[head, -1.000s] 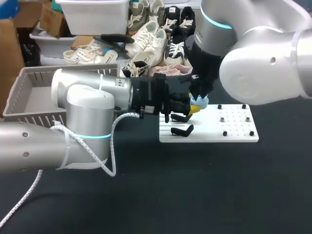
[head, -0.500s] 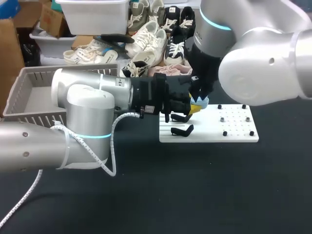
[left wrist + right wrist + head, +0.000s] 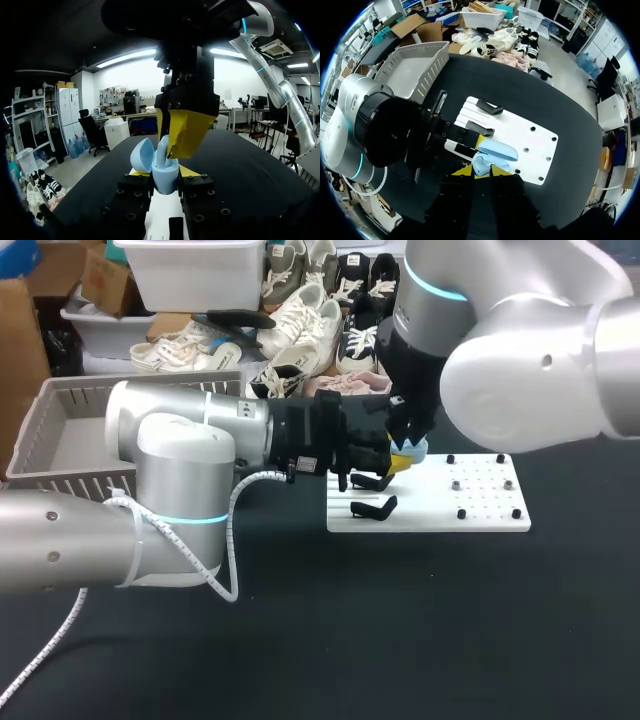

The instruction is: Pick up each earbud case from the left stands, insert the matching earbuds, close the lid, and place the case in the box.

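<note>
Left end effector is clenched on the light-blue earbud case, held above the left end of the white stand board. Right end effector, directly over the case, appears pinched on a pale earbud.

Recommendation: I hold the case rigid, press straight down, and let go only once the earbud is seated.

The case mouth faces up with the lid hinged open. Its long axis runs roughly along the board's length.

Dark table, matte black top, soft even light over it, filling the near foreground
</note>
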### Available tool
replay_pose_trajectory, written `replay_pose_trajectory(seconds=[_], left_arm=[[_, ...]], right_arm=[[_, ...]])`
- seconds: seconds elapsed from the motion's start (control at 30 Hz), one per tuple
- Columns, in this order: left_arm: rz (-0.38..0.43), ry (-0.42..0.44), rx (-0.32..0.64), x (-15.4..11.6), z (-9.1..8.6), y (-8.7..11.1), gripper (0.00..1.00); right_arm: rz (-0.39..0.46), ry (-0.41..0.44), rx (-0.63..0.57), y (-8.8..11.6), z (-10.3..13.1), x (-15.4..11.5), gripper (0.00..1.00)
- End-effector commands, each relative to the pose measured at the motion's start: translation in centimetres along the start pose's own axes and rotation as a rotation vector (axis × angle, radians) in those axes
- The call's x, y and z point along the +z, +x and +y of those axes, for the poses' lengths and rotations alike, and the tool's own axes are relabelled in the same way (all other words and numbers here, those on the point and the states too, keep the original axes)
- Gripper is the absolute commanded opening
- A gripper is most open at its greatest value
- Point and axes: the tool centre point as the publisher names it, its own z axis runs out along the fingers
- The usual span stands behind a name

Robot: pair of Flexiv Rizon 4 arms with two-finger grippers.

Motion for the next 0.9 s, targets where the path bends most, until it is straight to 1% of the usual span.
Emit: replay_pose_trajectory(seconds=[0.03, 0.9], left_arm=[[-0.002, -0.003, 0.001, 0.00, -0.06, -0.01, 0.00], [-0.002, -0.003, 0.001, 0.00, -0.06, -0.01, 0.00]], right_arm=[[0.006, 0.001, -0.001, -0.11, 0.01, 0.19, 0.00], [0.019, -0.005, -0.001, 0.05, -0.11, 0.63, 0.00]])
